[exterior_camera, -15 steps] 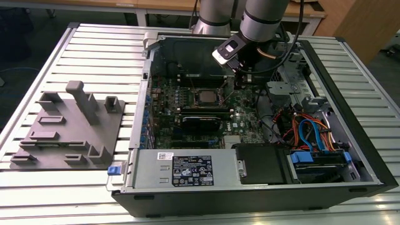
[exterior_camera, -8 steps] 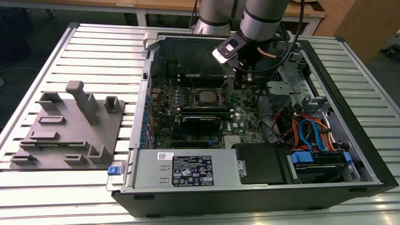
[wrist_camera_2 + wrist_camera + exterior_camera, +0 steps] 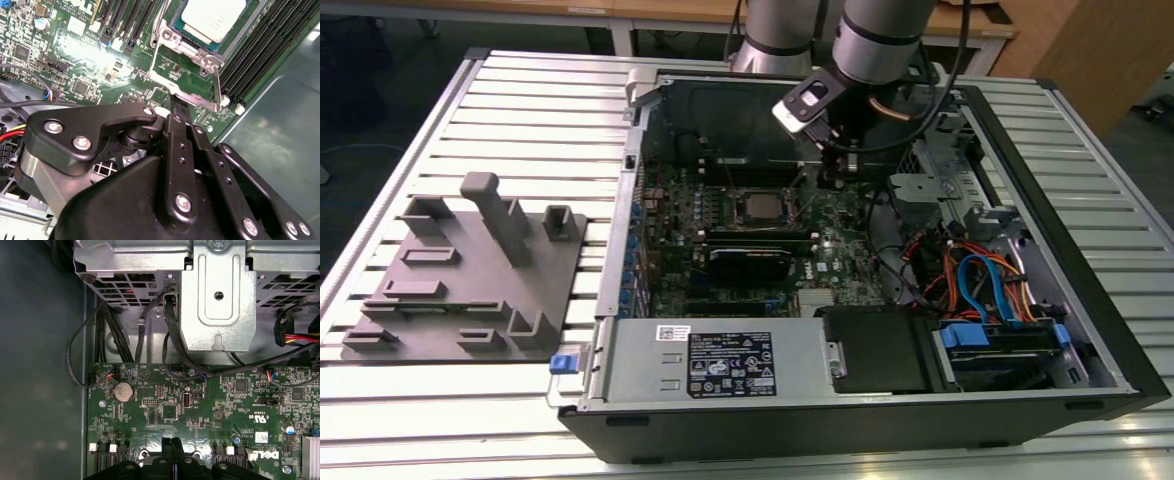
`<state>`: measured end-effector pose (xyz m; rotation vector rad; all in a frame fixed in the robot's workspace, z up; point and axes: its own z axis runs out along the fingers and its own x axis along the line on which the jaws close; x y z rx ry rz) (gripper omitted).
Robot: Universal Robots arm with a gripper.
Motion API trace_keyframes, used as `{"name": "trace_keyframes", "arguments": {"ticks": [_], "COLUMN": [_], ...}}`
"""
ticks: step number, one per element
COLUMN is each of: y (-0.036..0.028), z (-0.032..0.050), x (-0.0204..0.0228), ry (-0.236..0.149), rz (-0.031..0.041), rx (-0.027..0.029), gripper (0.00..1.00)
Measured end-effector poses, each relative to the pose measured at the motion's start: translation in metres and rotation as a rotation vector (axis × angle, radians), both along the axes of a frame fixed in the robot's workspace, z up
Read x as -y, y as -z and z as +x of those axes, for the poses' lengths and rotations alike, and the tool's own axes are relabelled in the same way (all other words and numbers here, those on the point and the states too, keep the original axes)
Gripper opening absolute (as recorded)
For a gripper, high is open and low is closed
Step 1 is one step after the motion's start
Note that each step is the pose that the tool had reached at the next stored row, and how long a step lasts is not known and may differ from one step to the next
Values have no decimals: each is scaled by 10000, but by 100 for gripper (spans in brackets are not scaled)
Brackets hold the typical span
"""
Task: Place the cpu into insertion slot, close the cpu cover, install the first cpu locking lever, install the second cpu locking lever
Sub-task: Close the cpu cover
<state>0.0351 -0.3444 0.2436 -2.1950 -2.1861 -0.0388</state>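
The cpu (image 3: 214, 17), a square chip with a silver top, lies in the insertion slot (image 3: 200, 39) on the green motherboard; in the exterior view the cpu (image 3: 757, 206) sits mid-board. The cpu cover (image 3: 192, 98), a thin silver frame with green board showing through its cut-out, lies flipped open beside the slot. My gripper (image 3: 175, 104) is shut, its fingertips together at the cover's outer edge; I cannot tell if they pinch it. In the exterior view the gripper (image 3: 835, 183) hangs just to the right of the slot. The first wrist view has the gripper (image 3: 172, 442) low over the board.
The board lies inside an open computer case (image 3: 1067, 130). Black memory slots (image 3: 260, 45) flank the socket. A black heatsink block (image 3: 750, 262), a metal drive cage (image 3: 217, 300), loose cables (image 3: 974, 275) and a power supply (image 3: 720, 365) crowd the case. A grey fixture (image 3: 467, 275) stands outside on the slatted table.
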Motion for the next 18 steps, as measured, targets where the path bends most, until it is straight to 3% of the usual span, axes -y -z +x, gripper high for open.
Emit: {"name": "trace_keyframes", "arguments": {"ticks": [18], "y": [1], "z": [-39], "x": [0], "ry": [2], "rz": [1], "rx": [0], "gripper": [11]}}
